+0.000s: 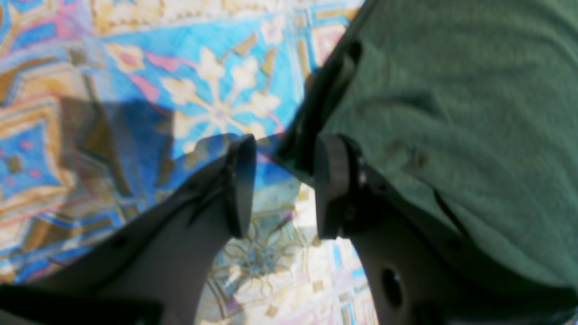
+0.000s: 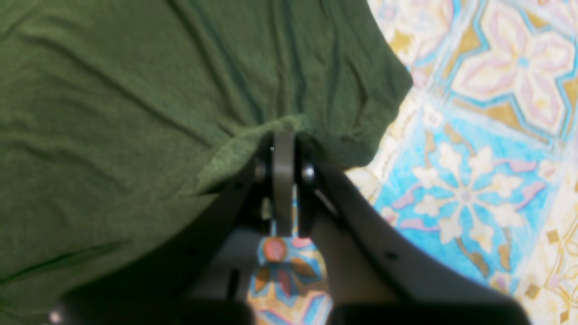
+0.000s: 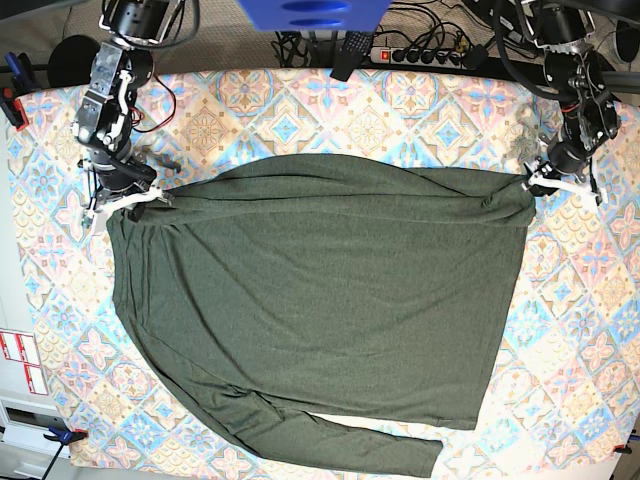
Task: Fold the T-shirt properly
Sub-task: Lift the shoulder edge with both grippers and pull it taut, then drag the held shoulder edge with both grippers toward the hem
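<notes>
The T-shirt (image 3: 320, 310), a large dark olive-green long-sleeved knit garment of thin soft cloth, lies spread over most of the counter (image 3: 590, 330), which is covered in a tiled pattern of blue, cream and gold; nearest the base camera one long sleeve runs along the near edge of the cloth toward the view's right, and above it the body broadens out, fairly flat with shallow creases; its long axis, as it lies now, runs from one side of the counter to the other, along the far edge that stretches between the two arms.

At that far edge the right hand (image 2: 283, 149), on the base view's left, is closed tight on a bunched corner of the fabric, which puckers around its fingertips in the wrist view; the left hand (image 1: 282, 187), on the base view's right, has its jaws parted with patterned counter showing through the gap, and nothing is held between them; the cloth lies just beside its one finger (image 1: 332, 185), toward the shirt's body, and appears to brush that finger's outer side, though the blur leaves contact uncertain.

By my judgement the shirt is laid out but not yet folded; the coming move turns on the left corner, which lies to the inner side of the open left hand, so that hand is the nearer one to retake it, while the right already has its end secured.
</notes>
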